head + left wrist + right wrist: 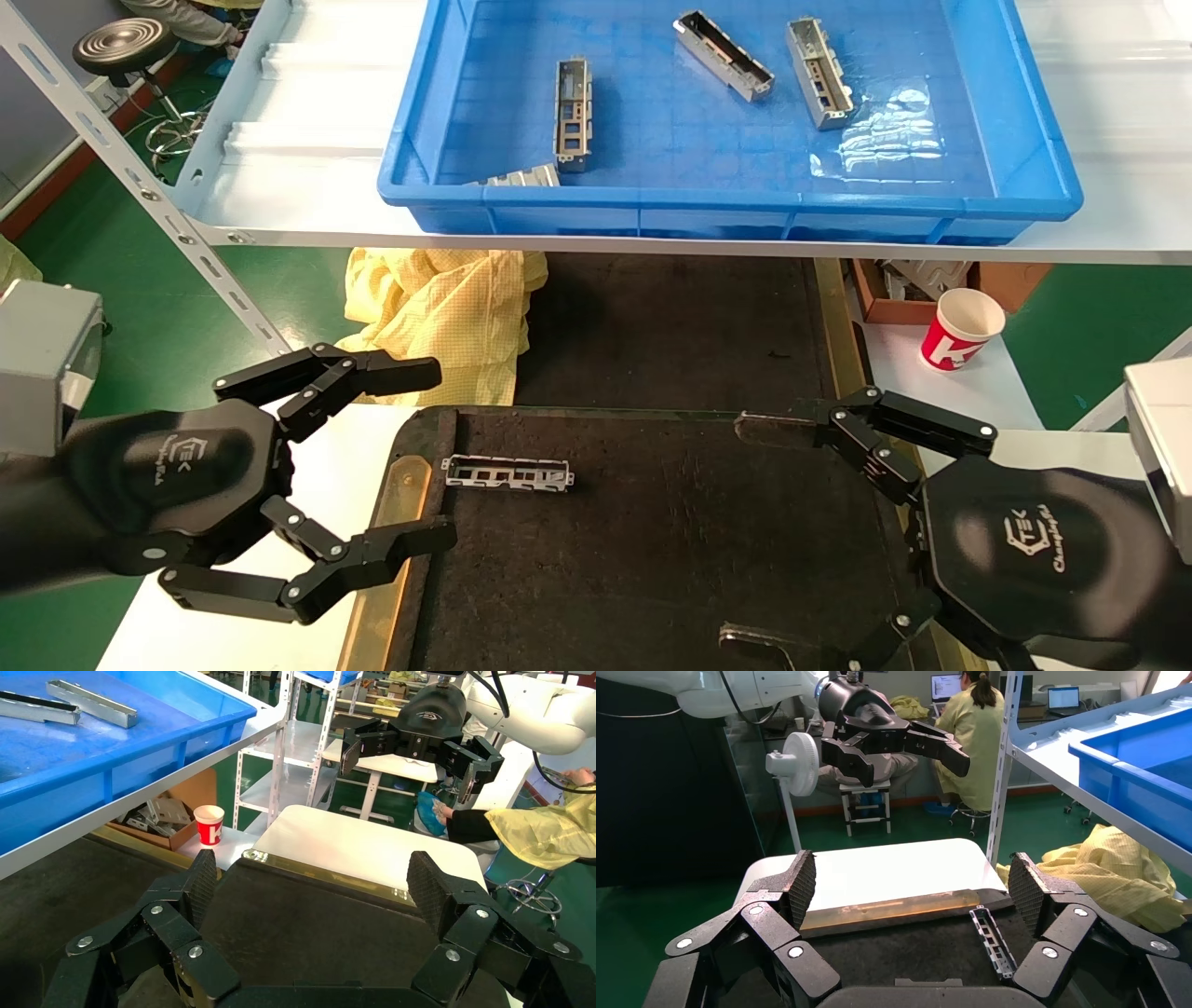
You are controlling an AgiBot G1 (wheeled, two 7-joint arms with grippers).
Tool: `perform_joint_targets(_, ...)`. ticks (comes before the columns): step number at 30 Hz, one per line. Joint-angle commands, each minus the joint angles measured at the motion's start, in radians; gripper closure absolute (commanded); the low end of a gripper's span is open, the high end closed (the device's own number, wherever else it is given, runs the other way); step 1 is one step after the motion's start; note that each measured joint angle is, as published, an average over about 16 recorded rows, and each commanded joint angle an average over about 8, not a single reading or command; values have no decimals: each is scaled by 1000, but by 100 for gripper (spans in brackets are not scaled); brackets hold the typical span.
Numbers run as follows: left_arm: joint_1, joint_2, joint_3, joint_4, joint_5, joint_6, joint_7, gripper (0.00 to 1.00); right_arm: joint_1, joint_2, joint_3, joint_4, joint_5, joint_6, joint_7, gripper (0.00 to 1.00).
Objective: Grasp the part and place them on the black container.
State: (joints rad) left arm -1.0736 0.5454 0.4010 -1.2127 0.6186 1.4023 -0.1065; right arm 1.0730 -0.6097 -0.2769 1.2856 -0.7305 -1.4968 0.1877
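White bench with the black container [670, 540] on it, shelf above carrying a blue crate [726, 200]. Left gripper [438, 457] fingers spread wide, empty, hovering over the container's left brass edge. Right gripper [750, 531] also spread wide, empty, over the right edge. One part [508, 473] lies flat on the container near the left edge, between the left fingers' reach, untouched. More parts sit in the crate. Red paper cup [959, 328] off right.

head looks down; wrist cameras face each other across black container [652, 540].
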Motion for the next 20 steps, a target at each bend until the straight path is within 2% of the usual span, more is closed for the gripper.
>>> perform_joint_targets(1,0,0,0,0,0,0,0,0,1,-1,-1,-1,0,1,0,0)
perform_joint_targets(20,0,0,0,0,0,0,0,0,2,-2,-5,-3,0,2,-1,0)
